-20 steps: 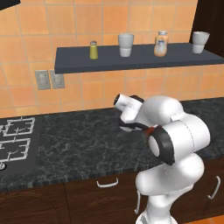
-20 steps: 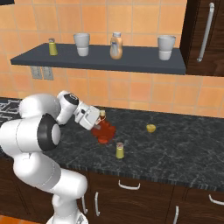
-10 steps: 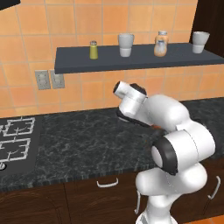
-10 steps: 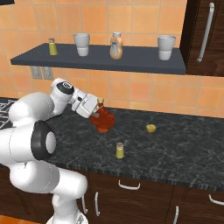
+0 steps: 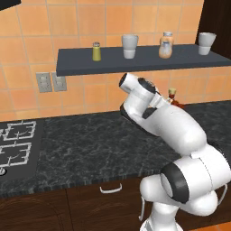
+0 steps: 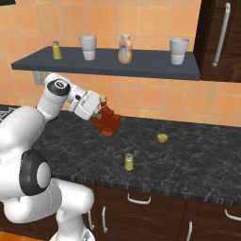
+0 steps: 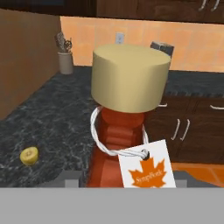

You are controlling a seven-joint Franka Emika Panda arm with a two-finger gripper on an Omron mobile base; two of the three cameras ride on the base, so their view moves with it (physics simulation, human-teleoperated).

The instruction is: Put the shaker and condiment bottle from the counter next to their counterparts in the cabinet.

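Gripper: the gripper is clamped on the red condiment bottle, holding it clear above the counter; in the hand view the fingers are at the bottom, one on each side of the bottle.
Bottle: tilted, its tan cap toward 12 o'clock in the hand view, with a white tag bearing an orange leaf hanging from a cord at the neck. In the left base view just its cap and shoulder show past the arm at about 3 o'clock of the wrist.
Shaker on counter: the small yellow-green shaker stands upright near the front edge of the counter, at about 5 o'clock from the held bottle and well apart from it.
Yellow piece: a small yellow round thing lies on the stone at 3 o'clock of the bottle, with open stone all round it.
Shelf: the dark grey shelf runs along the orange tiles above the bottle. Left to right on it: a twin shaker, a white cup, a pale orange bottle, another white cup.
Open room on shelf: bare slab lies between the orange bottle and the right cup, and between the twin shaker and the left cup.
Shelf edge: its front lip sits at about 12 o'clock over the held bottle, with bare tile between.
Counter edges: a stove bounds the left end; dark drawers sit under the front edge.
Right side: a tall dark door with a long handle stands just beside the shelf's right end.
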